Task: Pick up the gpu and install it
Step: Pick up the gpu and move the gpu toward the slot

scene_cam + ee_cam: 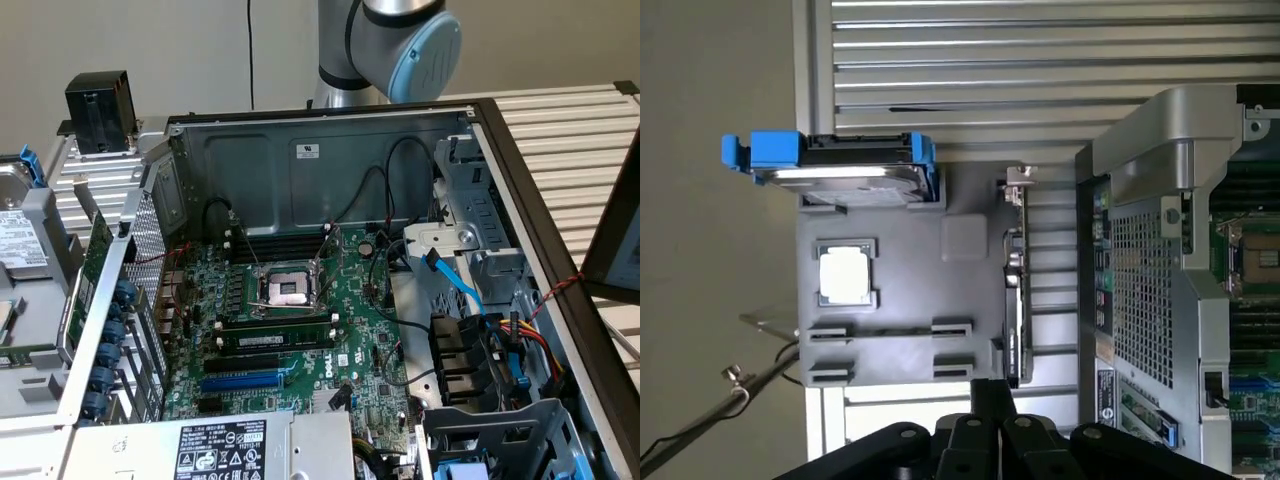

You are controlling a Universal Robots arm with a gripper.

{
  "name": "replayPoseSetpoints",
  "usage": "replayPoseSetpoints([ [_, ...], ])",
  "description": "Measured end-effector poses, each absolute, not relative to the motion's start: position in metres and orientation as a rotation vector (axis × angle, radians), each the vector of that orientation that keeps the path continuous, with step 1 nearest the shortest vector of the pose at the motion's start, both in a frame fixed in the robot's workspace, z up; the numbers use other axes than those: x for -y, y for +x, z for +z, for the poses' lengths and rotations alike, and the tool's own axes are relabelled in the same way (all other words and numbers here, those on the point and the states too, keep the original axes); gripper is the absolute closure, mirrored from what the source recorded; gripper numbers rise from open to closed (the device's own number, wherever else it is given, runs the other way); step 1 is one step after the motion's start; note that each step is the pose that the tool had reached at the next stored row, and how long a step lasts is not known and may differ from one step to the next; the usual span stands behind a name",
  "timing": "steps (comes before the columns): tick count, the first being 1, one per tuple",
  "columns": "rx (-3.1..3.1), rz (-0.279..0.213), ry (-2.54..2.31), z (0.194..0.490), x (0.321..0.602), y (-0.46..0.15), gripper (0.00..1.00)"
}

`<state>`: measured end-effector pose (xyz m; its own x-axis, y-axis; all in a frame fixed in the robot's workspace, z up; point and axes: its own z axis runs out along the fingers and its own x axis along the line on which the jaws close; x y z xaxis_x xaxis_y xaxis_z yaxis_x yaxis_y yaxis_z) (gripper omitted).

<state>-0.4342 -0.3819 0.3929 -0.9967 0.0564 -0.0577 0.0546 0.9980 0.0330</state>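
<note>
claw (990, 392) shut, empty, near gpu (1012, 290), edge-on at edge of gray tray (910, 295), perforated case wall (1140, 300) close beside, hard drive (855, 178), processor (847, 275) on tray

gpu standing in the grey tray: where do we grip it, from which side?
Likely the free long edge of the gpu, mid-length, pinched across its two flat faces, coming straight onto that edge. It stands on edge at the rim of the grey tray, thin side facing the wrist camera; stay off the metal bracket at one end.
</note>
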Motion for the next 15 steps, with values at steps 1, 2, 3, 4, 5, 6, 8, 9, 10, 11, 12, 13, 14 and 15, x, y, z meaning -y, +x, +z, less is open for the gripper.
replayPoseSetpoints([
  [1,-3.073,0.057,0.085,0.393,0.382,-0.436,0.89],
  [2,-3.067,0.065,0.085,0.392,0.382,-0.438,0.89],
  [3,-3.064,0.073,0.086,0.392,0.382,-0.439,0.89],
  [4,-3.063,0.078,0.086,0.391,0.382,-0.441,0.89],
  [5,-3.063,0.078,0.086,0.391,0.382,-0.441,0.89],
  [6,-3.063,0.079,0.085,0.391,0.382,-0.441,0.89],
  [8,-3.063,0.079,0.086,0.389,0.382,-0.441,0.89],
  [9,-3.063,0.079,0.086,0.387,0.383,-0.441,0.89],
  [10,-3.063,0.08,0.086,0.385,0.383,-0.441,0.89],
  [11,-3.063,0.08,0.086,0.383,0.383,-0.441,0.89],
  [12,-3.062,0.08,0.086,0.382,0.383,-0.441,0.89],
  [13,-3.062,0.081,0.086,0.38,0.384,-0.441,0.89],
  [14,-3.062,0.082,0.086,0.379,0.384,-0.441,0.89],
  [15,-3.061,0.083,0.085,0.379,0.384,-0.441,0.89],
])
